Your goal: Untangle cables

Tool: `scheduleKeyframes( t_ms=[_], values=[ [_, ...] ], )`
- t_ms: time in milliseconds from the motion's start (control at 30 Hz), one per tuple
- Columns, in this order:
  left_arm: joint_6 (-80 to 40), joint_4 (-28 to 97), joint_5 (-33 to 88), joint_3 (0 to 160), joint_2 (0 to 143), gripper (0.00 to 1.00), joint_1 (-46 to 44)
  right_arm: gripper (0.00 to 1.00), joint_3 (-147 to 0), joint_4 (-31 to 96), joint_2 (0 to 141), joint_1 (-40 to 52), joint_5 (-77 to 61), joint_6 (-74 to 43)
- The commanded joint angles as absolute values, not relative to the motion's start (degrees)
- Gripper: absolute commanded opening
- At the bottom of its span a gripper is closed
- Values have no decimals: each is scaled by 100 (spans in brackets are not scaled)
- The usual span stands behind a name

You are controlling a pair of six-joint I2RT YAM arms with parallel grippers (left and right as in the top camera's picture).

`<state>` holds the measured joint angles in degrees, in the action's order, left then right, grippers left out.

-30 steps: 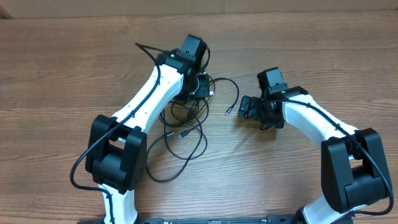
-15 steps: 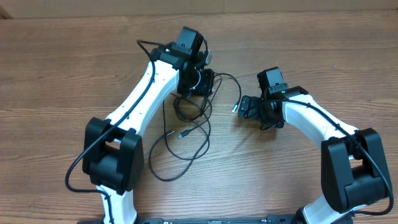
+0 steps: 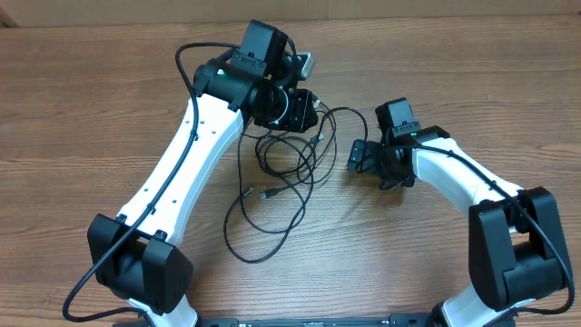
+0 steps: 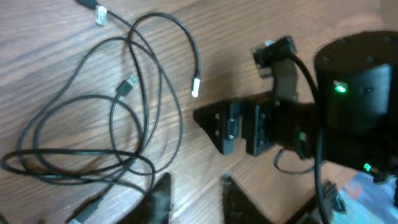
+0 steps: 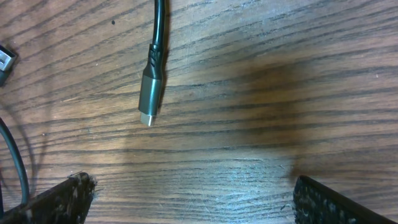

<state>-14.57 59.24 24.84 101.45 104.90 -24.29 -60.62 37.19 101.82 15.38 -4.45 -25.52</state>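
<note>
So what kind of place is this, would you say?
Probably a robotics lab workbench: a white-and-black left arm and right arm at a wood-grain table, with thin black cables tangled between them.

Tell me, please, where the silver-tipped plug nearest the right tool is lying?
In the right wrist view, the silver-tipped plug lies flat on the table just ahead of the open right tool, left of centre, touching neither finger.

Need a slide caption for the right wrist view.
Open right gripper poised near a silver-tipped cable plug lying untouched on the wooden table.
</note>
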Motion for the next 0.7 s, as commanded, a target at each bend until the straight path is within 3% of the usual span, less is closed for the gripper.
scheduleKeyframes(
  t_ms=[0,300,533,567,667],
  values=[
    [-1409,5916,2189,10055,10606,35,-2482,100,-6005,3719,10180,1522,-379,-2703],
    [-1411,5736,2058,9872,11120,27,-2891,100,-6005,3739,10182,871,-497,-3068],
    [-1636,6064,58,9872,11384,29,-2816,100,-6005,3739,10182,554,-2434,-2338],
    [-1675,6121,-102,9872,11389,29,-2746,99,-6005,3739,10182,554,-2665,-2222],
    [-1671,6248,-213,9872,11391,31,-2447,75,-6005,3732,10182,659,-3166,-2252]
  ],
)
